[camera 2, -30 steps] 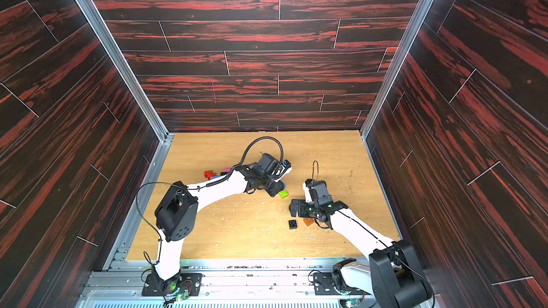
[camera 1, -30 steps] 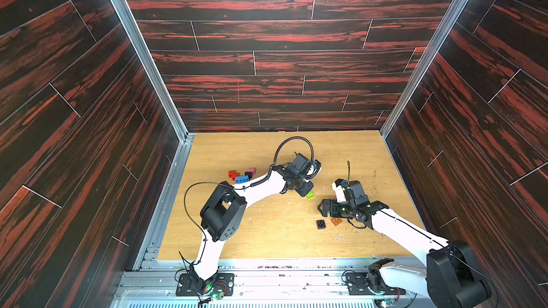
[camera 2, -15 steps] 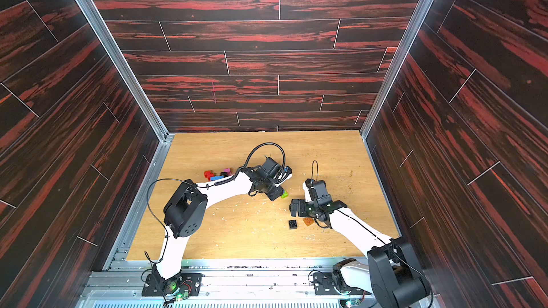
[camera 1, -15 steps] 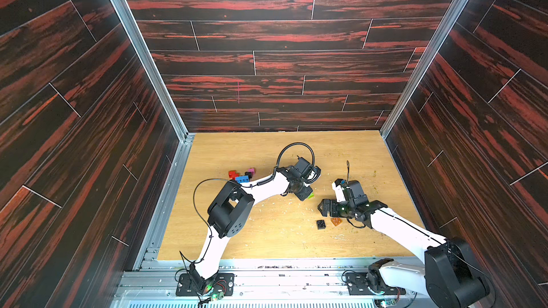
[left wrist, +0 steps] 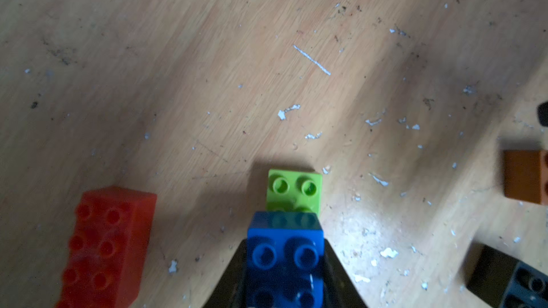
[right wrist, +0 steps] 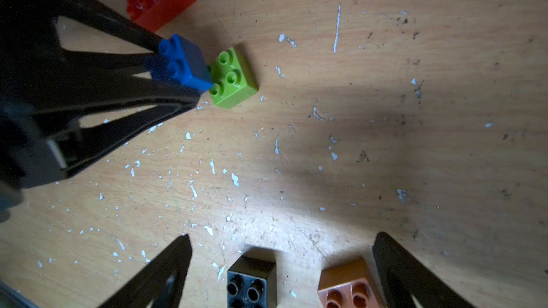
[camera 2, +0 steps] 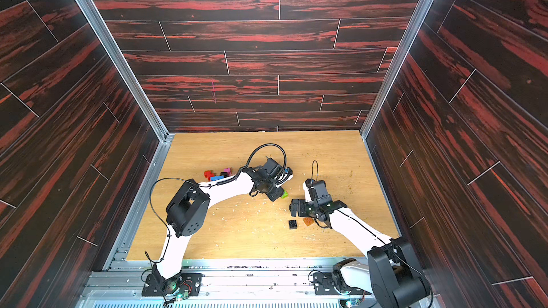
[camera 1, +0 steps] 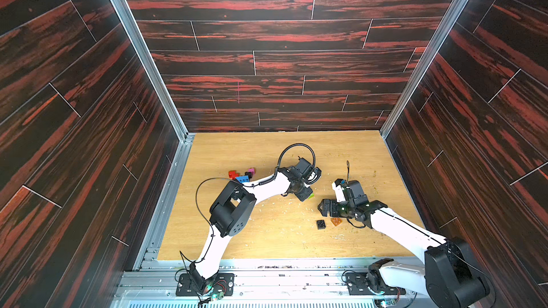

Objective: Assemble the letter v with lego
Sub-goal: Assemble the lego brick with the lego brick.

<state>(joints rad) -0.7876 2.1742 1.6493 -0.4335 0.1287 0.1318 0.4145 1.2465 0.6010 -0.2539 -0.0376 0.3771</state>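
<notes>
In a top view the left claw (camera 1: 306, 196) sits by a green brick (camera 1: 310, 195) on the counter (camera 1: 267, 241), its wrist view shows it gripping a blue brick (left wrist: 284, 256) overlapping the green one, and the right wrist view shows the right claw (right wrist: 283, 235) spread open near a black brick (right wrist: 252, 280).

This is a lab test booth. Dark wood-print panels (camera 1: 281, 40) and metal rails (camera 1: 144, 54) enclose a scuffed wooden table (camera 1: 237, 149).

top views: bright, sharp, wide-angle warped | wrist views: dim, shadowed, edges blurred
</notes>
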